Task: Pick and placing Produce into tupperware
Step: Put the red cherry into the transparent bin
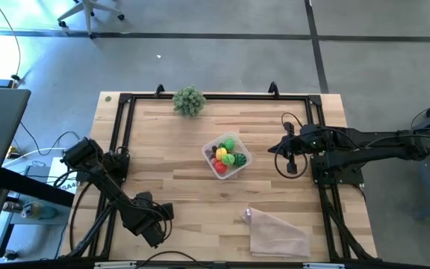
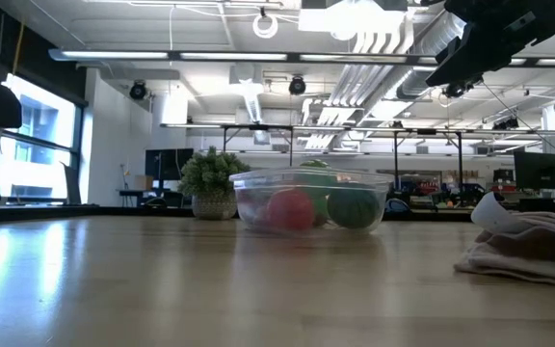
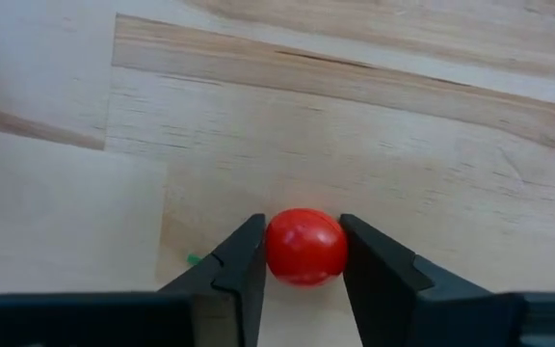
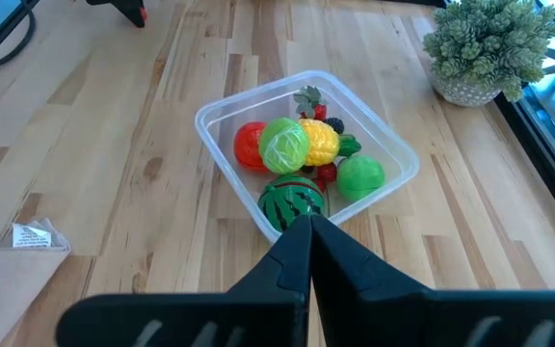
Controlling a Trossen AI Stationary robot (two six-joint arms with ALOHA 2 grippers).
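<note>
Produce is mostly in the tupperware (image 1: 228, 155) at table centre already: a striped melon ball (image 4: 291, 200), green, yellow and red pieces piled inside, seen best from the right wrist cam. One red tomato-like ball (image 3: 305, 247) is outside it, sitting between the fingers of the left gripper (image 3: 302, 265) over bare wood near the front-left of the table (image 1: 170, 187); pads look touching both sides, so clenched on it, prob. to carry it over to the tub w/ the rest. Can't tell if it's lifted yet. Right gripper (image 4: 309, 236) is closed tight w/ nothing in it, parked right of the tub, aimed at it, waiting. Leafy clump (image 1: 189, 100) sits at the far edge, folded cloth (image 1: 277, 232) front-right, both clear of the route.
</note>
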